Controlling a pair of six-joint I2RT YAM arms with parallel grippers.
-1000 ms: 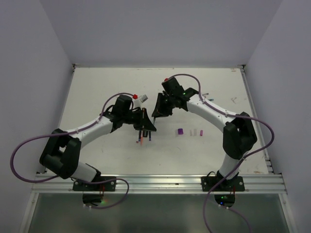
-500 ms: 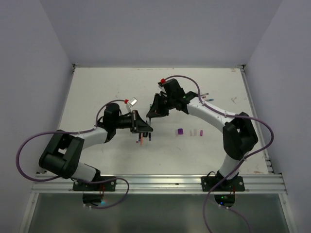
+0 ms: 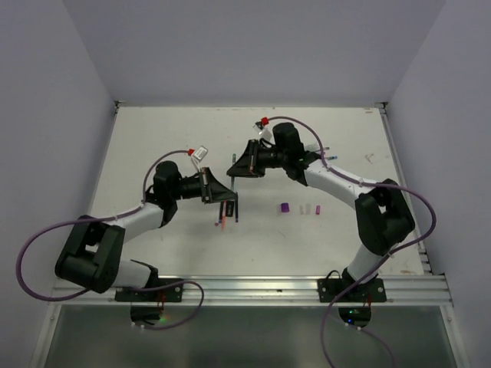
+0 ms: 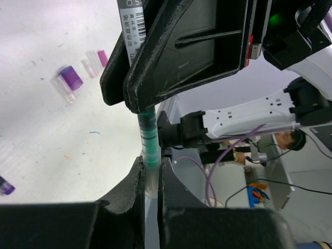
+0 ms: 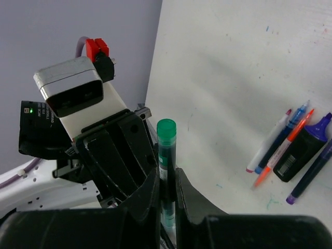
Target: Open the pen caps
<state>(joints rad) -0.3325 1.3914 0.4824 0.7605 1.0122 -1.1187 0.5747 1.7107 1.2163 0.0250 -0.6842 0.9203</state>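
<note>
At the centre of the overhead view, above the desk [image 3: 153, 138], the left end effector [image 4: 151, 167] and right end effector [image 5: 166, 181] both clamp one green pen [image 4: 147, 134]; pulling off-axis could bend it or make it slip.

White table [image 3: 146, 153], ink-marked; 3 pen caps [image 3: 304, 208] ctr-right; pens [image 5: 280, 142] + highlighter [image 5: 302, 151] together.

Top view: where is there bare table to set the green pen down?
Bare: the far-left corner of the table, and the near strip between the arm bases. Crowded: around the pen caps and the loose pens mid-table.
</note>
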